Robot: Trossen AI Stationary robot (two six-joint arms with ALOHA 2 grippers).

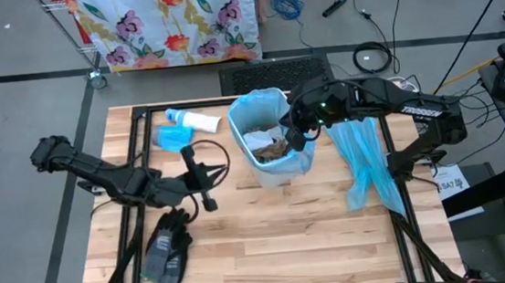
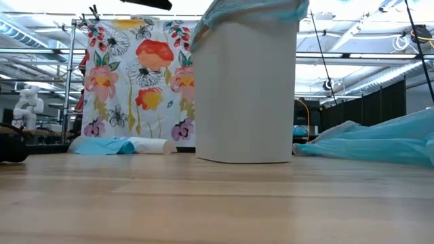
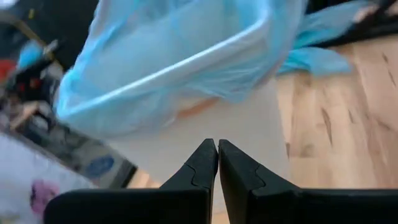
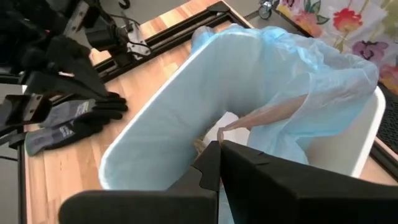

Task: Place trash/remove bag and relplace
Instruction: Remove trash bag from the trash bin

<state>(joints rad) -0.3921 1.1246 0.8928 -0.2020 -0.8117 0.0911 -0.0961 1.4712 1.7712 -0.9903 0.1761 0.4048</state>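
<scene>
Bin: tall white plastic bin (image 1: 277,162) with smooth straight walls and rounded corners, upright near the middle of the table, toward its far edge.
Liner: thin, translucent pale-blue plastic liner bag (image 4: 292,74), wrinkled and glossy, folded out over the rim and draped loosely down the inside walls.
Trash: crumpled brown paper wads and white paper scraps (image 1: 271,147), lying in the bottom of the lined bin.
Spare bag: second pale-blue plastic bag (image 1: 364,164), limp and creased, spread in a long strip on the table just right of the bin.
Right gripper: dark two-finger right gripper (image 1: 296,139) over the bin's mouth at its right rim, jaws pressed together, a pinched bit of the liner between them.
Left gripper: dark two-finger left gripper (image 1: 208,200) well above the table left of the bin, pointing at the bin's wall, jaws nearly together, holding nothing visible.
Gloves: pair of dark grey knit gloves (image 1: 166,252), soft and ribbed, flat near the table's front left.
Bottle: white tube-shaped bottle (image 1: 198,121) lying on its side beside a folded blue plastic piece (image 1: 171,138), left of the bin.
Surface: pale wooden butcher-block table (image 1: 281,258), visible grain, black metal frame rails along the sides.
Room: grey floor with cables; floral-print cloth (image 2: 132,81) hanging on a metal rack behind the table; bright ceiling lights.
</scene>
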